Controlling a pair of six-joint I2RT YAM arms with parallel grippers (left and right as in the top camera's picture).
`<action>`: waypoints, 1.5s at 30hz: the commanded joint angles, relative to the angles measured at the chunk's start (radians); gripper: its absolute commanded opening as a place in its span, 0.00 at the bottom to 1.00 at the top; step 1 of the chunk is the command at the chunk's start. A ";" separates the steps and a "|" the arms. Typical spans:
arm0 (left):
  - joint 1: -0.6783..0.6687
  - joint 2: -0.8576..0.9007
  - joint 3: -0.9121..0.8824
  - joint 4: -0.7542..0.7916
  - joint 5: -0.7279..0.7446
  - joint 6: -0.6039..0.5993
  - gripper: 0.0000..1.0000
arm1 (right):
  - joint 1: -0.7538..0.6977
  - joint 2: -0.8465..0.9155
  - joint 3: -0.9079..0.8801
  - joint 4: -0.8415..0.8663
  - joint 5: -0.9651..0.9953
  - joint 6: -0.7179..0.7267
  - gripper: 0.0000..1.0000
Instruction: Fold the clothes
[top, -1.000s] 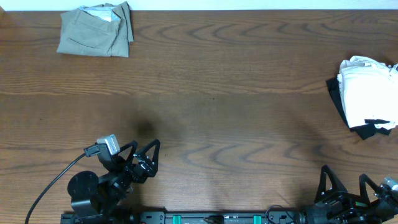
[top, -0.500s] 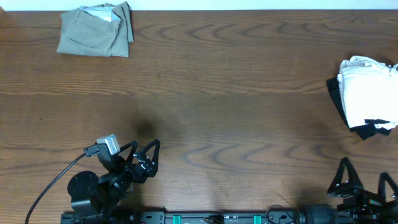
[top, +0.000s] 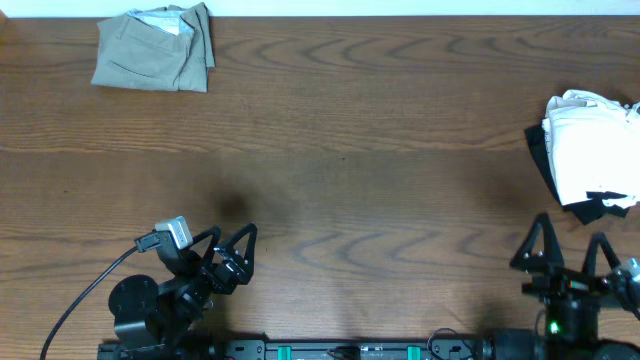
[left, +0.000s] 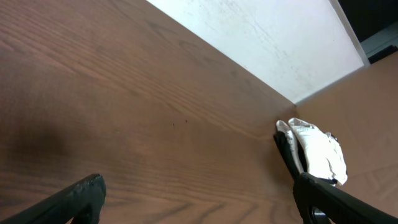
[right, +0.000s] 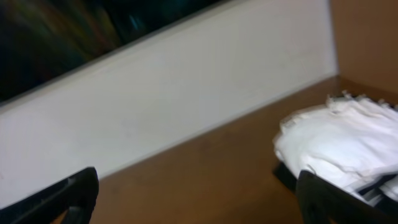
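The khaki clothes (top: 153, 48) lie folded in a compact stack at the table's far left corner, with pale lining showing at the top edge. My left gripper (top: 230, 243) is open and empty at the near left, far from them. My right gripper (top: 568, 245) is open and empty at the near right edge. Both wrist views show open fingertips with nothing held between them. The khaki clothes are out of both wrist views.
A pile of white and black fabric (top: 585, 158) sits at the right edge; it also shows in the left wrist view (left: 314, 151) and the right wrist view (right: 336, 143). A white wall (right: 155, 106) runs along the table's far edge.
My right gripper has swung from the bottom right corner up and forward, and now points toward the white pile. The left arm and the clothes have not moved.
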 joint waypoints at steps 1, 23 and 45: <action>0.000 -0.008 0.000 0.005 -0.005 0.006 0.98 | -0.009 -0.007 -0.083 0.097 -0.055 0.010 0.99; 0.000 -0.008 0.000 0.005 -0.005 0.006 0.98 | -0.009 -0.007 -0.569 0.799 -0.185 -0.060 0.99; 0.000 -0.008 0.000 0.005 -0.005 0.006 0.98 | -0.009 -0.007 -0.569 0.469 -0.179 -0.451 0.99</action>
